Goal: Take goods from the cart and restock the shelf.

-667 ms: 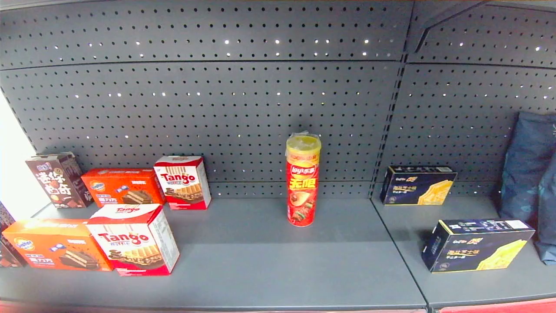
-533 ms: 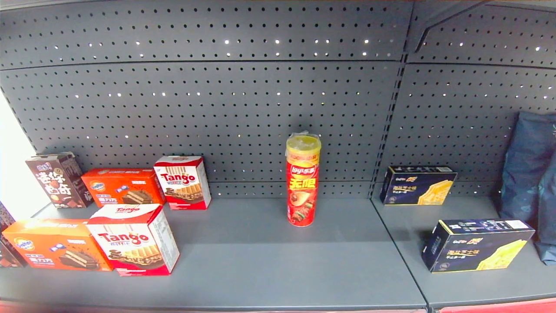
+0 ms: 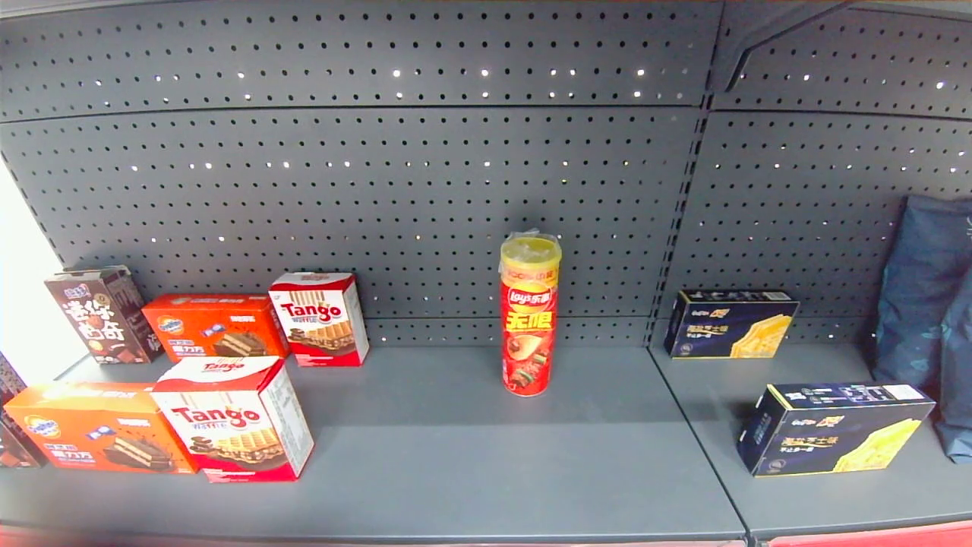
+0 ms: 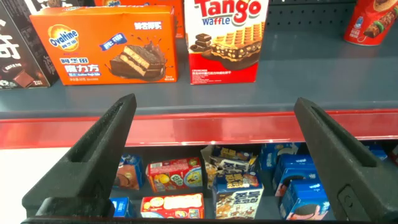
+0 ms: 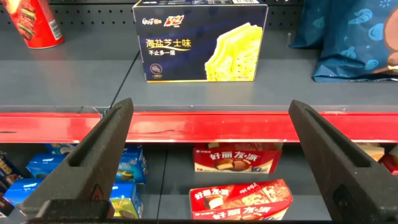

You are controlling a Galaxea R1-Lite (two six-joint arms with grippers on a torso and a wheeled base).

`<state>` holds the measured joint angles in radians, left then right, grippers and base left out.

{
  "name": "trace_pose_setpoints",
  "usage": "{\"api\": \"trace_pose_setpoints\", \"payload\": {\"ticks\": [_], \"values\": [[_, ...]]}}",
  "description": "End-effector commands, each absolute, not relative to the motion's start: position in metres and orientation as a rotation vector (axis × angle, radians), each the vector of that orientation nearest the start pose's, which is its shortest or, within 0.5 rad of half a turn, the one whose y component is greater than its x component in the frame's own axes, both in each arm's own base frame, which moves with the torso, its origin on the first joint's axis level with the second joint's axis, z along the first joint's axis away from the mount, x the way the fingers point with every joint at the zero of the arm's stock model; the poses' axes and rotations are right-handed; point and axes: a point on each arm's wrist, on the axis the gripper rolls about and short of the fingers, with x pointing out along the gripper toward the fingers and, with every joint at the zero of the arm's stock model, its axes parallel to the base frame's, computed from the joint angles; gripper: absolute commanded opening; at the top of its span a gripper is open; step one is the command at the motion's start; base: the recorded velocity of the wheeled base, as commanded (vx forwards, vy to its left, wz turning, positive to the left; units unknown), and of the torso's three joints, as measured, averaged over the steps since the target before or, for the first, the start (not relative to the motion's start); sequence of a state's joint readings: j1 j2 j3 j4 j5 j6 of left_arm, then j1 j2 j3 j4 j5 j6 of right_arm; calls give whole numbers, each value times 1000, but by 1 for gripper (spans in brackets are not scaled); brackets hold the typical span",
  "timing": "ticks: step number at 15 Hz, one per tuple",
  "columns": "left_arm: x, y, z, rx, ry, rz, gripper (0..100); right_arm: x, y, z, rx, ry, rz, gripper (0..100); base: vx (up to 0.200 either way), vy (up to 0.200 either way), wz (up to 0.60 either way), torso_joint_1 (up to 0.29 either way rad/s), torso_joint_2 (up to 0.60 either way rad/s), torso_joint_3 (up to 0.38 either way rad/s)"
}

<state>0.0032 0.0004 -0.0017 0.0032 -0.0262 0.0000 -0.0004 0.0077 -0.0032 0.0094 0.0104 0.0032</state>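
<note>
Left gripper (image 4: 216,107) level before the red front edge (image 4: 199,127) of the shelf (image 3: 456,456), fingers spread wide, nothing between them. Right gripper (image 5: 211,107) likewise spread and empty, facing the same edge farther right.

On the shelf: orange box (image 4: 102,43) just beside waffle box (image 4: 227,40), ahead of the left gripper. Dark blue box (image 5: 199,42) ahead of the right. Chip can (image 3: 529,315) upright mid-shelf (yellow lid). The tier below the edge holds packed snack boxes (image 5: 236,155).
</note>
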Motion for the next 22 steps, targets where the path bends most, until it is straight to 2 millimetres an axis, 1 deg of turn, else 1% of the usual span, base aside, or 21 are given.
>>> {"api": "trace_pose_setpoints", "payload": {"ticks": [1,7,22], "values": [[-23,-1,76,0,2,-23,100,-22,0,76,3,15,11,100,0,0,0,0,0,0],[-23,-1,76,0,2,-23,100,-22,0,76,0,15,11,100,0,0,0,0,0,0],[-23,-1,76,-2,2,-21,100,-22,0,76,0,15,11,100,0,0,600,4,3,3]]}}
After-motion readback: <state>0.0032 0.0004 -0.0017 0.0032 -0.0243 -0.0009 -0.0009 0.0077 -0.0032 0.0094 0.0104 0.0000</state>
